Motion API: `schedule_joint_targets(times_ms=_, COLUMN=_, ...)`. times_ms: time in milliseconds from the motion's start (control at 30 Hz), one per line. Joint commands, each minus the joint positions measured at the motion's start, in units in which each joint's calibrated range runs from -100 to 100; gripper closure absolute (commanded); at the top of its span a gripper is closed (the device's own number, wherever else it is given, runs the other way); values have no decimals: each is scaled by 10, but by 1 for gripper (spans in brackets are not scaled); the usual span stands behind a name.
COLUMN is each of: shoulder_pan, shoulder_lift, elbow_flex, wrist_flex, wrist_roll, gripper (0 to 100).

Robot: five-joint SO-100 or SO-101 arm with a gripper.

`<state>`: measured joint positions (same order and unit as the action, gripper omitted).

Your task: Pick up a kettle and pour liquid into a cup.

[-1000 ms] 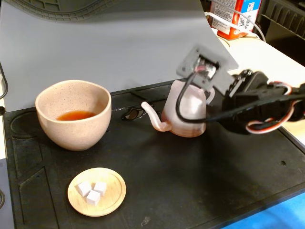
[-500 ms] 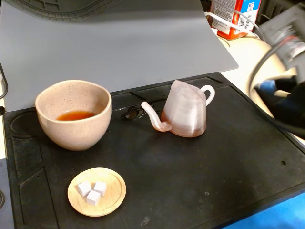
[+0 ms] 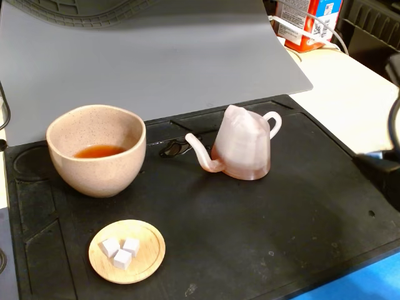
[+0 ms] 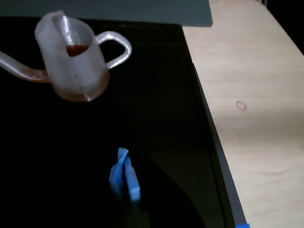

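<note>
Kettle [image 3: 242,149] upright on mat [image 3: 262,237], spout toward cup [image 3: 97,150] at 9 o'clock, liquid [image 3: 99,150] inside. Pincer [image 4: 124,176] holding nothing; opening indiscernible.

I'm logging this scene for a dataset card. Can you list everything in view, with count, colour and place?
kettle: one, translucent pale pink, upright at mat centre, spout pointing left in the fixed view
cup: one, speckled beige-pink, left on mat
liquid: orange-brown, shallow pool in the cup; some also inside the kettle in the wrist view
wooden dish: one, light wood, front left on mat
white cubes: three, on the dish
mat: one, black, covering the table
grey sheet: one, behind the mat
carton: one, orange and blue, top right
arm: dark parts at right edge; hand not identifiable
</note>
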<state>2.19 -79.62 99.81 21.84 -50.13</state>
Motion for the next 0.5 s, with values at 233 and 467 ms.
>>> schedule_joint_targets(times_ms=233, shoulder_pan=0, shoulder_lift=-187, elbow_flex=1, wrist_flex=496, wrist_roll=-2, gripper=99)
schedule_joint_targets(times_ms=467, shoulder_pan=-4, shoulder_lift=-194, elbow_flex=0, wrist_flex=540, wrist_roll=2, gripper=99)
